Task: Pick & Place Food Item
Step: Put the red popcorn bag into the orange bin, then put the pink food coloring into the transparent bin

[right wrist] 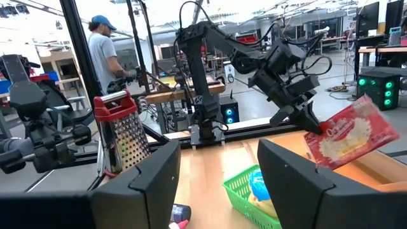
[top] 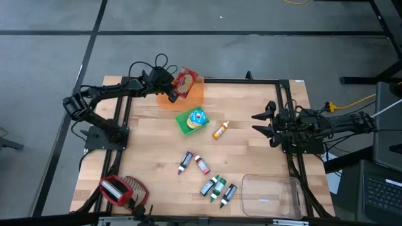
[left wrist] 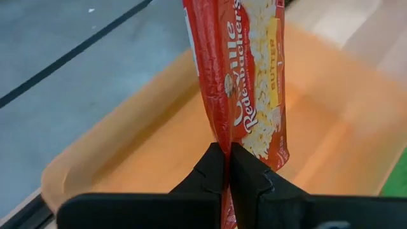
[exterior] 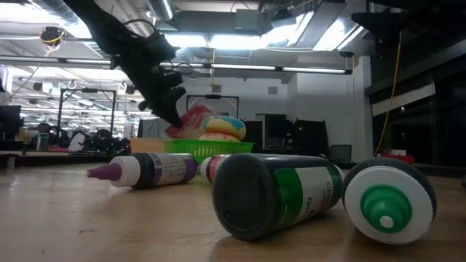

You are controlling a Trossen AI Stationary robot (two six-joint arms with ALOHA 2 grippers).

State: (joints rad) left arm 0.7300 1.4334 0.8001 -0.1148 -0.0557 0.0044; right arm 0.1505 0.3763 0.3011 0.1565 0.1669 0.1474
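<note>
Fingers (left wrist: 245, 175) of the left gripper (top: 171, 93) are pressed tight together, pinching the bottom edge of a red popcorn bag (left wrist: 245, 70), butter flavour by the label. The bag hangs in the air right over the orange tray (left wrist: 159, 146), not touching its floor as far as the left wrist view shows. That tray is our landmark, sitting at the far edge of the wooden surface (top: 151, 157).

Just beside the tray, toward the middle of the surface, there's a green basket (top: 188, 120) with colourful items inside. A little past the basket from the tray lies a small orange-capped bottle (top: 220, 130). Farther from the tray, toward the near edge, a scatter of small bottles (top: 204, 176) lies on its side, some green-capped, one purple-tipped. Well apart from the tray, at the near right corner, a clear plastic bin (top: 270, 194); at the near left corner, a red-handled grater (top: 119, 190).

Over on the opposite side from the tray, the right gripper (top: 262, 122) waits at the right edge, fingers (right wrist: 292, 184) spread apart, holding nothing. Beyond the surface, in the right wrist view, a person (right wrist: 105, 54) in a blue cap stands in the room.
</note>
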